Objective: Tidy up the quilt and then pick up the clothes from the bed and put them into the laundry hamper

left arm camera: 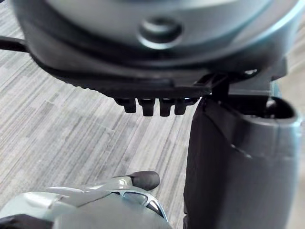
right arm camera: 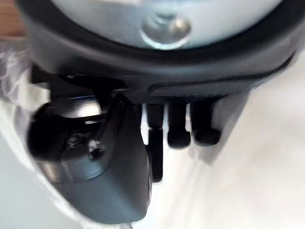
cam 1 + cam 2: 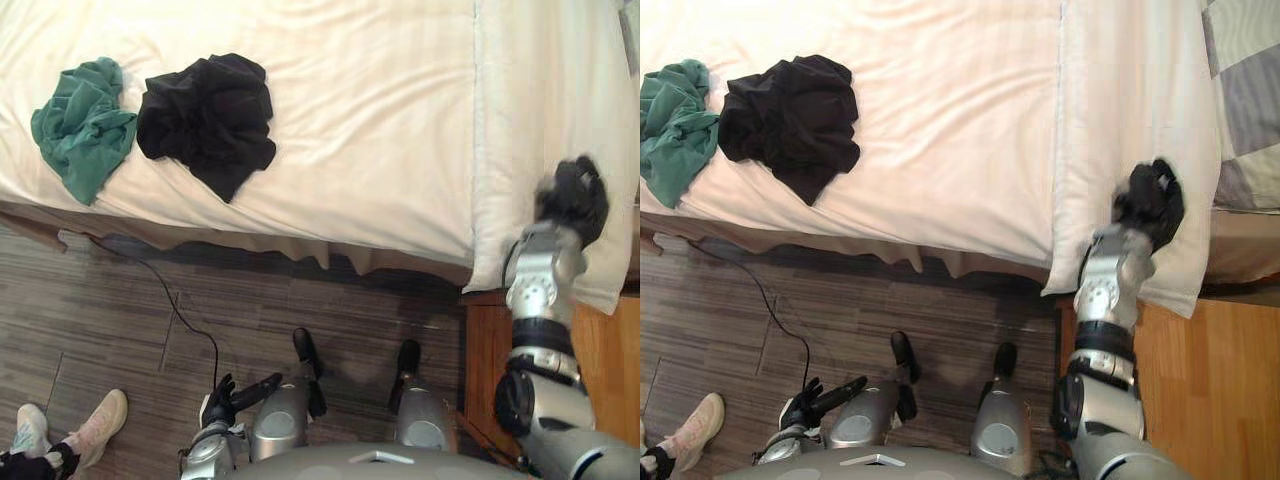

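Observation:
The white quilt (image 3: 540,100) lies bunched in a thick band down the right side of the bed (image 3: 380,120), its lower corner hanging over the edge. My right hand (image 3: 1150,205) sits on that corner, fingers (image 2: 178,129) curled against the thumb with white cloth around them. A crumpled green garment (image 3: 85,125) and a black garment (image 3: 208,115) lie side by side on the sheet at the left. My left hand (image 3: 232,392) hangs low over the floor, fingers (image 1: 152,106) relaxed and holding nothing.
A grey checked pillow (image 3: 1250,90) lies beyond the quilt at the far right. An orange wooden surface (image 3: 600,370) lies below the quilt's corner. A person's shoes (image 3: 100,420) stand on the dark plank floor at the lower left.

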